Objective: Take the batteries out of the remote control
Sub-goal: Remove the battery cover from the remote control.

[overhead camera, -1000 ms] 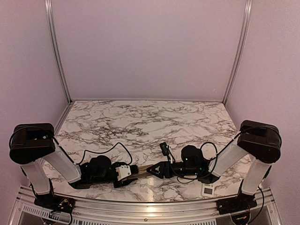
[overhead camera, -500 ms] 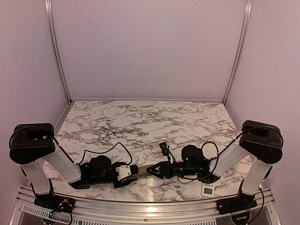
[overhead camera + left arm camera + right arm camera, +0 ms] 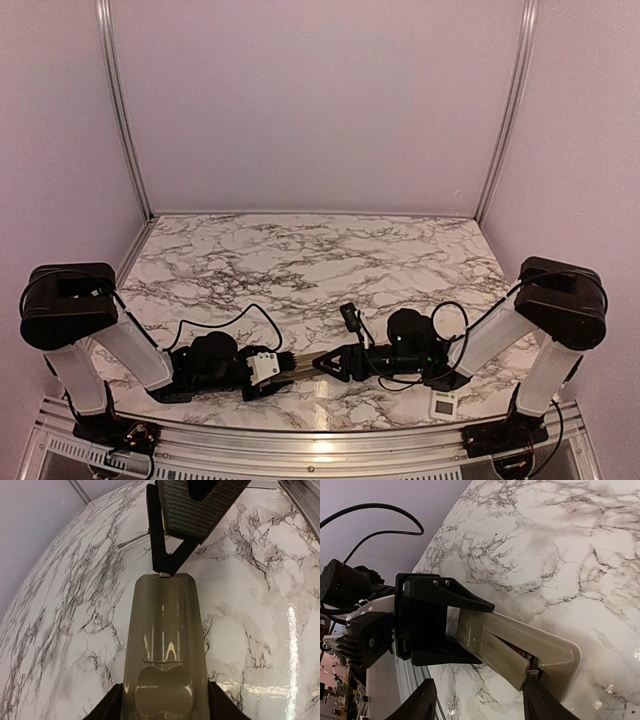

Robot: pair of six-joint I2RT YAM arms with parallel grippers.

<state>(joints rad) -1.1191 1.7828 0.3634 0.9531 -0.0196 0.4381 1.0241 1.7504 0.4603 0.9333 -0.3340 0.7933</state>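
The remote control (image 3: 167,630) is an olive-grey bar lying back side up just above the marble. My left gripper (image 3: 162,711) is shut on its near end. In the right wrist view its battery cover (image 3: 502,659) is lifted at one end, and a sliver of the batteries (image 3: 521,653) shows in the gap beneath. My right gripper (image 3: 480,692) is open, with one fingertip (image 3: 535,685) against the raised cover edge and the other finger clear of the remote. From above, both grippers meet over the remote (image 3: 300,364) near the table's front edge.
A small white device (image 3: 443,405) lies by the right arm's base. A thin metal shaft (image 3: 132,540) lies on the marble beyond the right finger. Black cables (image 3: 240,315) loop behind both wrists. The metal front rail (image 3: 320,440) runs close in front of the grippers.
The right arm's elbow has drifted slightly to the right. Both grippers and the remote stay where they were.
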